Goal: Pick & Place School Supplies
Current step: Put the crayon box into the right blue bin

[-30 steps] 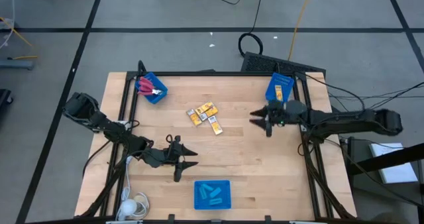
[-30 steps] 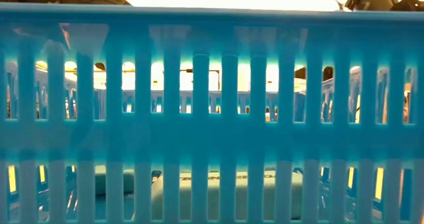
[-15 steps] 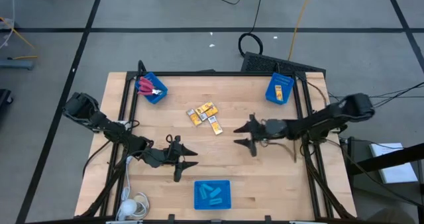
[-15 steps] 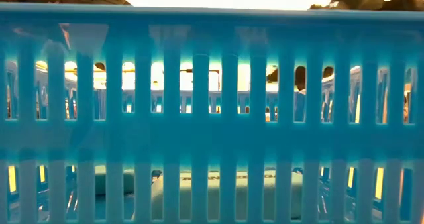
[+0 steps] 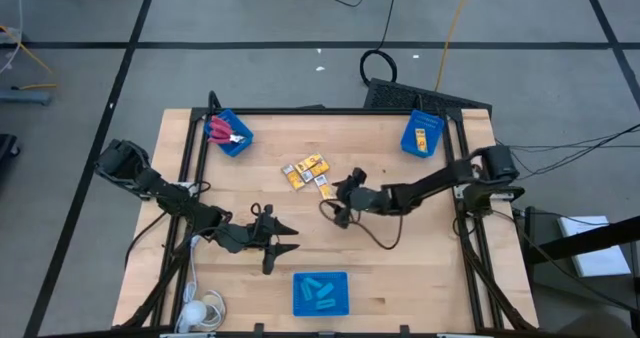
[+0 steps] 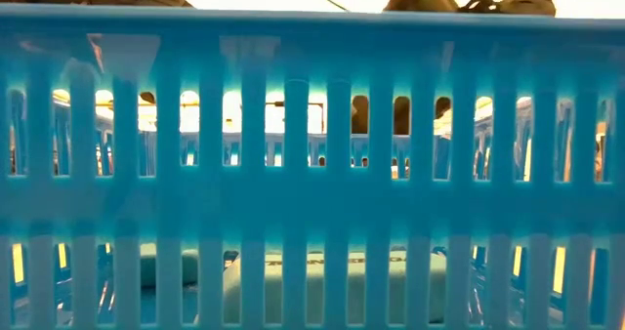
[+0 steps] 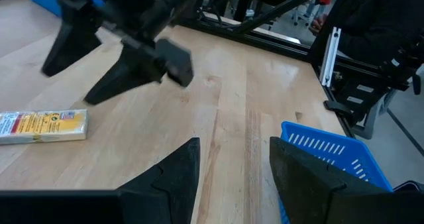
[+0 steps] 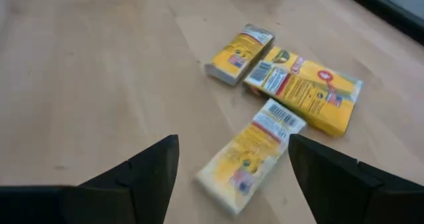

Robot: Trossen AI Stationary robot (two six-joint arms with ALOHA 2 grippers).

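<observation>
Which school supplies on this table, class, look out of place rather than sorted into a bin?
The yellow packs lie loose and askew mid-table, while the scissors and light-blue pieces sit in blue bins. The open right gripper is beside the packs; the left gripper, open, waits nearby.

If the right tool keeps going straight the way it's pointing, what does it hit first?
Most likely the nearest yellow pack, lying between the open fingers of the right tool in its wrist view; three more packs lie just beyond it.
</observation>
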